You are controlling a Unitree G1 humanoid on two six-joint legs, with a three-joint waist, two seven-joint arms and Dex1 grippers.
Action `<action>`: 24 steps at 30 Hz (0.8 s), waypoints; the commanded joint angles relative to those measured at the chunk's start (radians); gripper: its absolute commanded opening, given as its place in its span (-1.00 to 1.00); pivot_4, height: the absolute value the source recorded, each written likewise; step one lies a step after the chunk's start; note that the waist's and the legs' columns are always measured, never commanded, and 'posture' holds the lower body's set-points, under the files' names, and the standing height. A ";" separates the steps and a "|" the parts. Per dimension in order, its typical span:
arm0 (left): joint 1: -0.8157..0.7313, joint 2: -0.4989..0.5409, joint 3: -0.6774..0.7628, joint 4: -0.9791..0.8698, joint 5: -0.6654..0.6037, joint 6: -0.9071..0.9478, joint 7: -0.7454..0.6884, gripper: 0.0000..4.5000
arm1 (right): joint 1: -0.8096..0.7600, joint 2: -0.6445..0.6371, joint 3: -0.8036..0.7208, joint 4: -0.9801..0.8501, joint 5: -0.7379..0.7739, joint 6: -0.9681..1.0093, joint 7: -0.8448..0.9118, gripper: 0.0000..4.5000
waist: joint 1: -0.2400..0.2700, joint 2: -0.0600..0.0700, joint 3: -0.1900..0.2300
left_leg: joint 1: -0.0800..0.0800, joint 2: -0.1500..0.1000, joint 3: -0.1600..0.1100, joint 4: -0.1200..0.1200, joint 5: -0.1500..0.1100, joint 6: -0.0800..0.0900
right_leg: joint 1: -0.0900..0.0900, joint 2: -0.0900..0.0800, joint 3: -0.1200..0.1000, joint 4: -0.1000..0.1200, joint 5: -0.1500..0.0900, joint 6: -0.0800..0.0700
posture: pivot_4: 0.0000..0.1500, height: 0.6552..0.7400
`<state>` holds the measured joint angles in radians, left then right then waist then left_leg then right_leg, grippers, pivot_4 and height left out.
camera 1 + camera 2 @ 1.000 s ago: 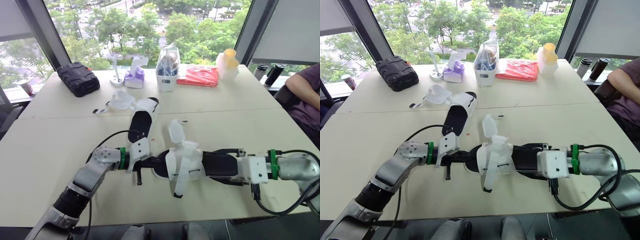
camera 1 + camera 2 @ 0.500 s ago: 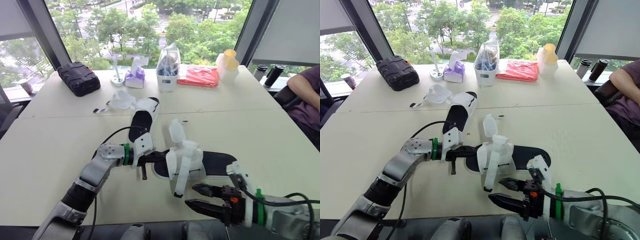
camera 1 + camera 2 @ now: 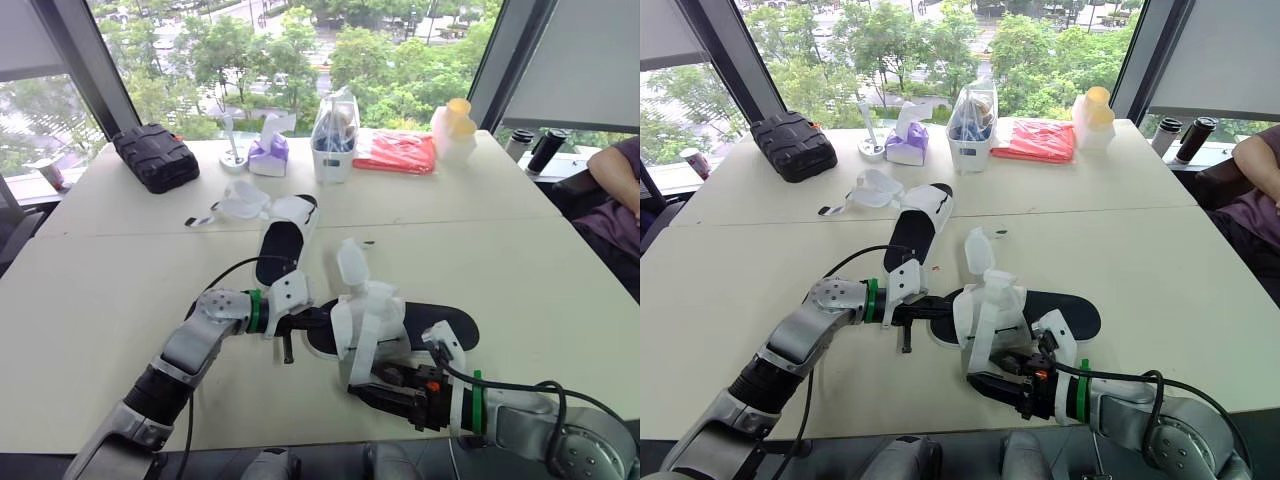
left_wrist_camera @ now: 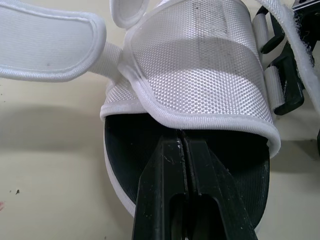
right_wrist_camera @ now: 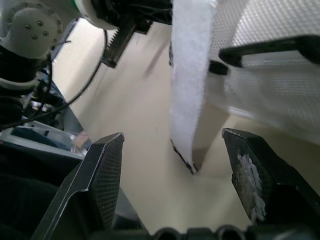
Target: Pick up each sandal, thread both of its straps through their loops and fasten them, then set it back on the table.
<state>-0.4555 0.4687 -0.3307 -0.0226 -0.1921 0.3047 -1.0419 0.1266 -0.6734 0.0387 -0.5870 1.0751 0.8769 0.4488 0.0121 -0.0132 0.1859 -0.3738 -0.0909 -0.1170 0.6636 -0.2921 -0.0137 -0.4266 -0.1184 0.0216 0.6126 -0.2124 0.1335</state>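
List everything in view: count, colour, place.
near sandal: 1, white straps, black sole, front
far sandal: 1, white-black, behind it
case: 1, black, far left
tissue box: 1, purple, far centre
clear tub: 1, beside it
packet: 1, red, far right
jars: 2, yellow-topped, by packet
dark cups: 2, past right corner
table: 1, cream
person's arm: 1, right edge
left gripper: 1, black, jaws shut on near sandal
right gripper: 1, black, jaws open around its strap

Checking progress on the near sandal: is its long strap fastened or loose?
Loose. The strap hangs free from the sandal, its end between the open fingers of the right gripper.
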 commanded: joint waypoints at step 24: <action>-0.007 -0.018 0.009 -0.002 0.010 -0.013 0.025 -1.00 | -0.502 -0.247 -0.196 0.312 0.382 0.298 0.235 -0.99 | 0.000 0.000 0.000 | -0.001 0.000 0.000 0.000 0.000 0.000 | 0.000 0.000 -0.001 0.000 0.000 0.000 | 1.00 1.00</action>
<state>-0.4487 0.4543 -0.3311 -0.0132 -0.1854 0.3088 -1.0202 -0.3358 -0.9079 -0.1593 -0.3187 1.4593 1.1550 0.6484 0.0119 -0.0130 0.1862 -0.3744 -0.0909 -0.1160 0.6635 -0.2923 -0.0133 -0.4268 -0.1188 0.0206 0.6122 -0.2122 0.1335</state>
